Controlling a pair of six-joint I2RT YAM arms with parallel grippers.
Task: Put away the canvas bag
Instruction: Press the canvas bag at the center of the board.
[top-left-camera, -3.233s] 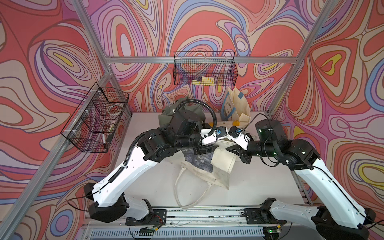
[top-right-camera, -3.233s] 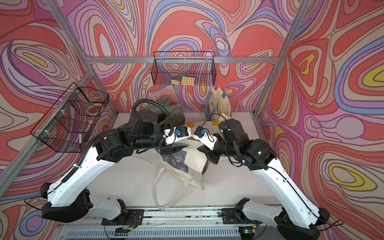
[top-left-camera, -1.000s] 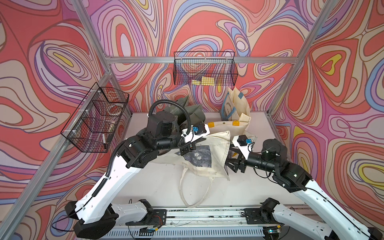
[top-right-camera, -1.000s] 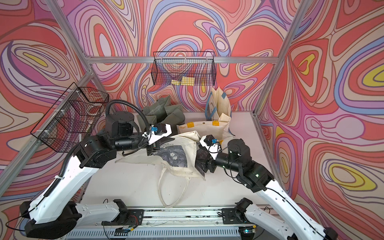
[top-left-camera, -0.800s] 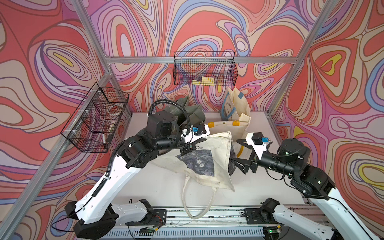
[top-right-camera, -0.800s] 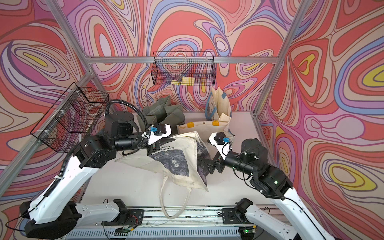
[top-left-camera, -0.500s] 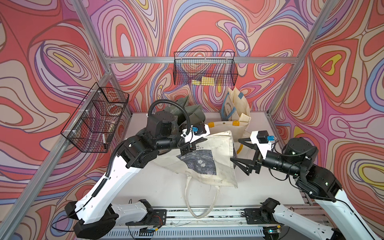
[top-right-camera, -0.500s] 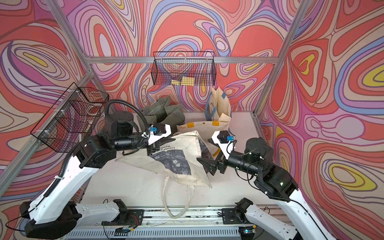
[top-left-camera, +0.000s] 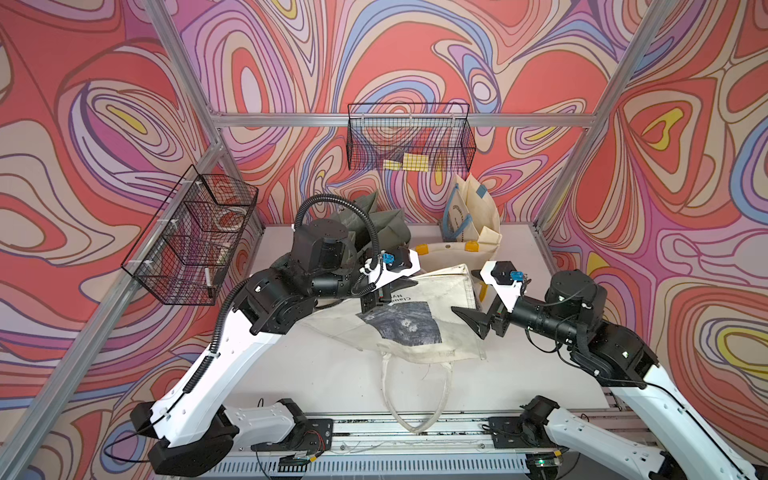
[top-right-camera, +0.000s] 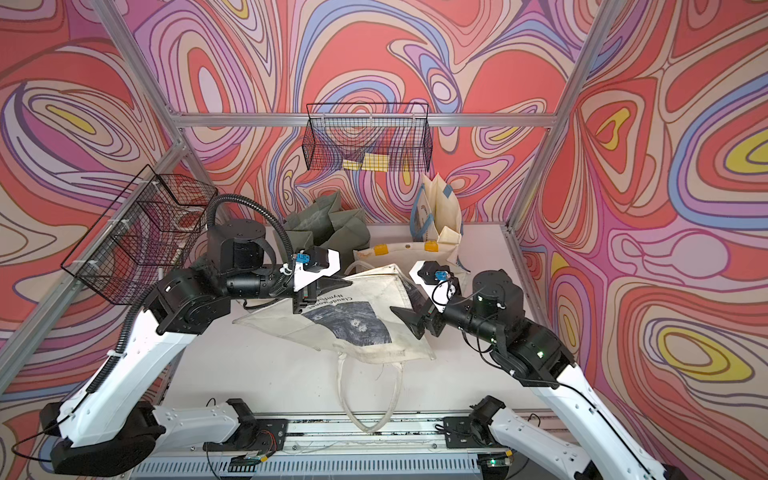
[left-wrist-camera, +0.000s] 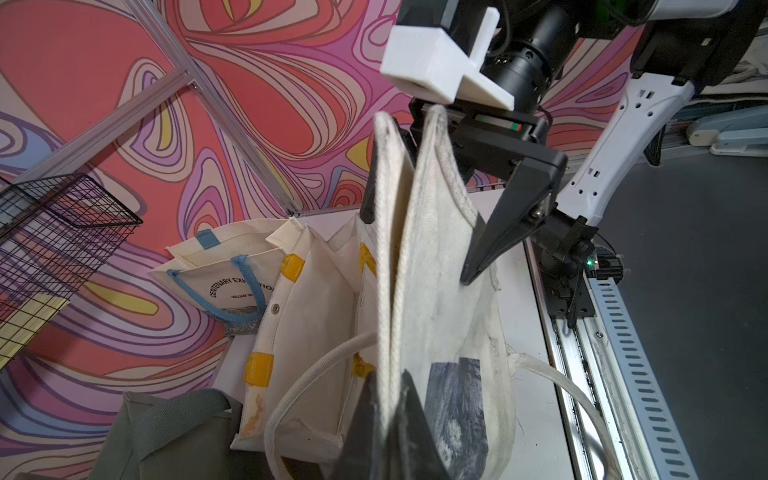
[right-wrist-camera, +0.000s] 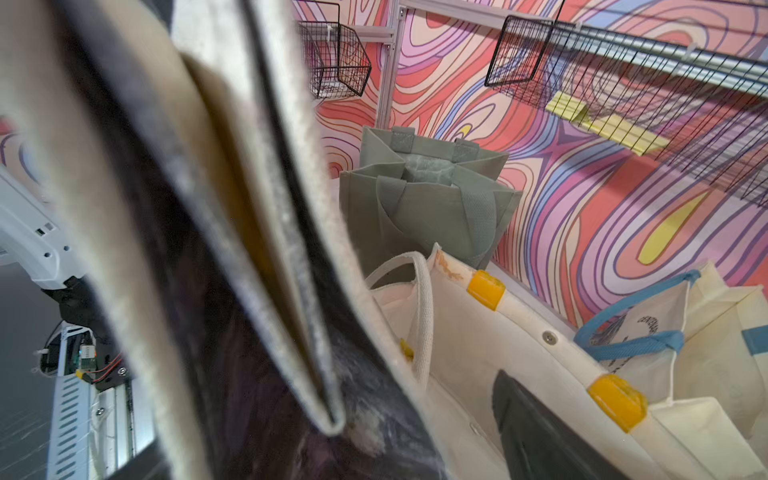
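Gaping now, right claw (top-left-camera: 471, 311) has released canvas bag (top-left-camera: 419, 332); left claw (top-left-camera: 371, 305) stays clamped on it.

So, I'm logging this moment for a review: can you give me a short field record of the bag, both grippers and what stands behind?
canvas bag: held up by one edge, one handle hanging toward the front
left gripper: shut on the bag's raised edge
right gripper: open, jaws either side of that same edge farther along, not clamped
behind: cream tote with yellow tabs, green bag, blue-handled bag
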